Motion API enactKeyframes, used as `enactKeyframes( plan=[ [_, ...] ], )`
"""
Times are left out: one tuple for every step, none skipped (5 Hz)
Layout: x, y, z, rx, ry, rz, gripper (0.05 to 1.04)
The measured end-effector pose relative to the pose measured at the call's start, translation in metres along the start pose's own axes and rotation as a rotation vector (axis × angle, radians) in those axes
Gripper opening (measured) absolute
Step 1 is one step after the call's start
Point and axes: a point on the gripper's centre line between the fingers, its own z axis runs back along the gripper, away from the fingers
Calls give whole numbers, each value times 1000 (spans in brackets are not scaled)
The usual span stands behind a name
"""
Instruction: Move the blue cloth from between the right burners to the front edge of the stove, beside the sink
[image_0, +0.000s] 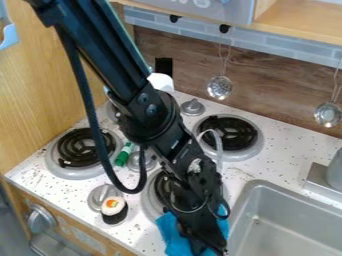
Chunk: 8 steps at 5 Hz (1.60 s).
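The black gripper (206, 239) hangs low at the bottom of the view, over a blue cloth (171, 234) near the counter's front edge. The cloth shows on both sides of the gripper, beside the front right burner; whether it is held cannot be told. Left of the cloth, a toy sushi piece (113, 205) with a white and orange top and a dark side sits by a round metal piece. A green and white object (123, 155) lies between the burners, left of the arm.
Black coil burners stand at the left (81, 147) and back right (230, 133); the arm partly covers another. A grey sink (294, 225) with a faucet base (322, 181) is at the right. Metal ladles (220, 87) hang on the back wall. A wooden panel (47, 80) bounds the left.
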Motion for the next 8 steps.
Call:
enactKeyframes(
  plan=[
    [5,0,0,-1,-40,4,421],
    [4,1,1,1,-48,7,705],
    [9,3,12,13,-82,-1,965],
    [14,5,22,20,-107,0,1004],
    [18,10,40,29,-110,14,1001],
    [25,16,70,49,-55,35,1001],
    [30,28,112,42,4,92,1001],
    [37,30,138,-18,115,56,1001]
  ],
)
